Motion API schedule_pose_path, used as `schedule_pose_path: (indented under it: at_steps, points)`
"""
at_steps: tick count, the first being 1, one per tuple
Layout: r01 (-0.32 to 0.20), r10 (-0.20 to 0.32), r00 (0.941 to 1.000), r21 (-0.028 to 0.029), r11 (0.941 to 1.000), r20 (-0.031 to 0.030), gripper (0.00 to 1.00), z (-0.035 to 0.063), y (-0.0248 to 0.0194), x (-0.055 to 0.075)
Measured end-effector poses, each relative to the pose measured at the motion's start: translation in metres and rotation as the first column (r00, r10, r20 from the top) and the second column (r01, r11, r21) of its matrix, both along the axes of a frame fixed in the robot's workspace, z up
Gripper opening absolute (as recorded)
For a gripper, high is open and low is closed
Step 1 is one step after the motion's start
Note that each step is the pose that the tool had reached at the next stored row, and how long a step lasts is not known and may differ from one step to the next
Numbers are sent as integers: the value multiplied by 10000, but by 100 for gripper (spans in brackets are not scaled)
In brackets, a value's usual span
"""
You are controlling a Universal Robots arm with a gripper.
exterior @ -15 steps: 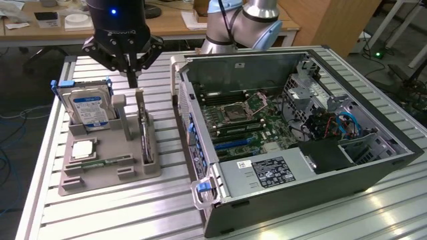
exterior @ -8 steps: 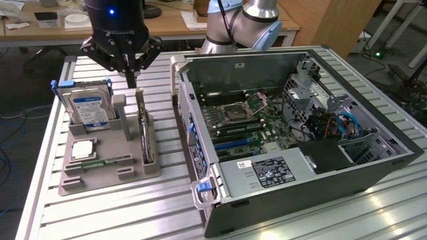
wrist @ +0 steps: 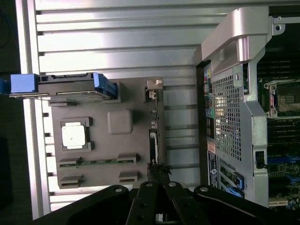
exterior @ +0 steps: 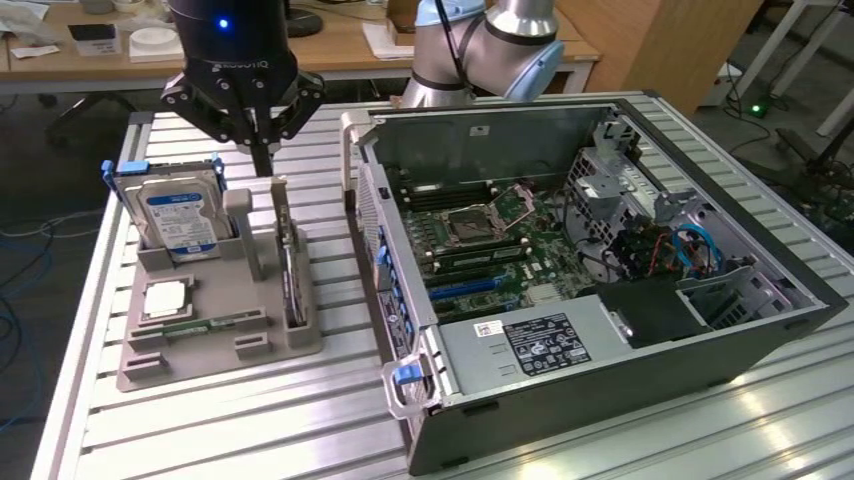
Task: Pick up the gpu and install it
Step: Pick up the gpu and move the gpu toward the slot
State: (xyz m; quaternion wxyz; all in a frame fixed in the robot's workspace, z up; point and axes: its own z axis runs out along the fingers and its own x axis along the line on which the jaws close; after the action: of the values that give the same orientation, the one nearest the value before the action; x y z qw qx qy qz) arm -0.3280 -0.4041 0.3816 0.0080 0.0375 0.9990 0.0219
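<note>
Two fingers pressed tight together, nothing between them: the gripper (exterior: 262, 160) is closed and empty, hanging in the upper left of the exterior view. Its tip sits above the near half of the gpu (exterior: 288, 262). Whether it touches the card, I cannot tell.

The gpu stands on its long edge in a slot of the grey holder (exterior: 200, 365), on that holder's right side in the exterior view. Its long axis runs from the upper part of the frame down toward the lower left area, almost parallel to the side of the computer case (exterior: 587, 390). The silvery bracket end looks to be the far one, beyond the gripper.

From the wrist camera the card (wrist: 153, 136) shows edge-on as a thin dark line, with the closed gripper (wrist: 157, 169) in line with it.

Also in the holder: a hard drive (exterior: 180, 222) with a blue label standing upright at the back, a square processor (exterior: 164, 298) lying flat, and a narrow memory stick (exterior: 200, 325) in front of that. The open case lies on the slatted metal table (exterior: 267, 430), its motherboard (exterior: 481, 245) exposed.
</note>
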Motion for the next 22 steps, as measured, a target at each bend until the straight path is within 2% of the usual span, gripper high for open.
schedule_pose_path:
  at_steps: [2, 3, 4, 6, 7, 9, 10, 12, 13, 14, 19, 22]
  points:
    - [0, 0, 10000, 0, 10000, 0, 11, 0, 0, 0]
    - [0, 0, 10000, 0, 10000, 0, 17, 0, 0, 0]
    - [0, 0, 10000, 0, 10000, 0, 17, 0, 0, 0]
    - [0, 0, 10000, 0, 10000, 0, 29, 0, 0, 0]
    - [0, 0, 10000, 0, 10000, 0, 29, 0, 0, 0]
    - [0, 0, 10000, 0, 10000, 0, 41, 0, 0, 0]
    - [0, 0, 10000, 0, 10000, 0, 41, 0, 0, 0]
    - [0, 0, 10000, -1, 10000, -1, 53, -1, 0, 0]
    - [-1, 1, 10000, 0, 10000, 0, 53, -3, 1, 0]
    - [-6, 6, 10000, 0, 10000, -2, 59, -3, 1, 0]
    - [-172, 172, 9999, 0, 9999, -8, 59, -5, 3, 0]
    - [-456, 456, 9990, 0, 9990, -8, 59, -8, 3, 0]
